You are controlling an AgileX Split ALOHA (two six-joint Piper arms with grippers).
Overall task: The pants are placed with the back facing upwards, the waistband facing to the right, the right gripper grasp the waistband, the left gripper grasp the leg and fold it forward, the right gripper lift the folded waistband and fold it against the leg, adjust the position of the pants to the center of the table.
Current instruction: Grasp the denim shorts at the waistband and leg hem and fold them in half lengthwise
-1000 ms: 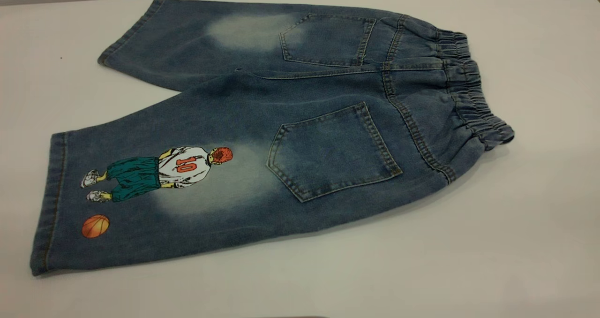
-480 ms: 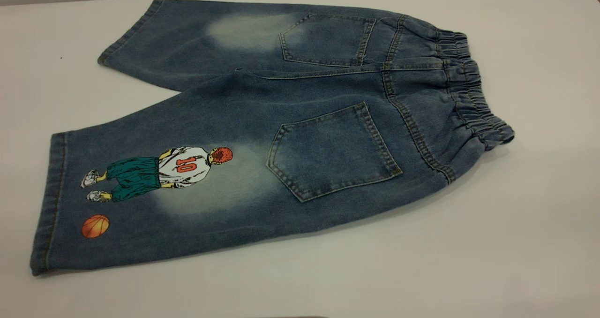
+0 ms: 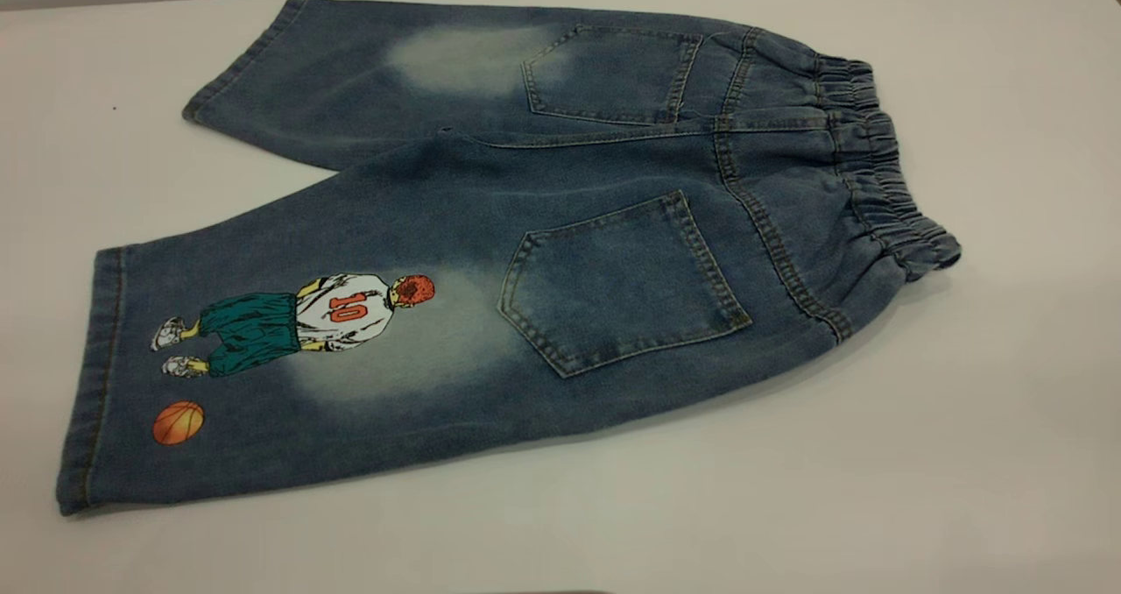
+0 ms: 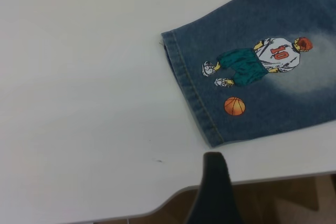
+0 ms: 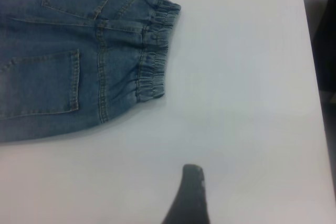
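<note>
The pants [image 3: 543,252] lie flat on the table [image 3: 1007,419], back up, with both patch pockets showing. The gathered waistband [image 3: 876,165] is at the right. The leg [image 3: 263,349] with the number 10 player print and orange basketball is nearest the camera, its hem at the left. Neither gripper shows in the exterior view. In the left wrist view my left gripper [image 4: 260,187] hangs at the table's edge, short of the leg's hem [image 4: 191,93]; one black finger [image 4: 212,182] shows. My right gripper [image 5: 236,192] hovers over bare table beside the waistband [image 5: 155,51], one scuffed finger [image 5: 190,195] showing. Both hold nothing.
The plain leg [image 3: 368,77] with a pale faded patch lies at the far side. The table's edge [image 4: 252,179] runs close under the left gripper, with brown floor below it. Bare tabletop surrounds the pants on the right and near sides.
</note>
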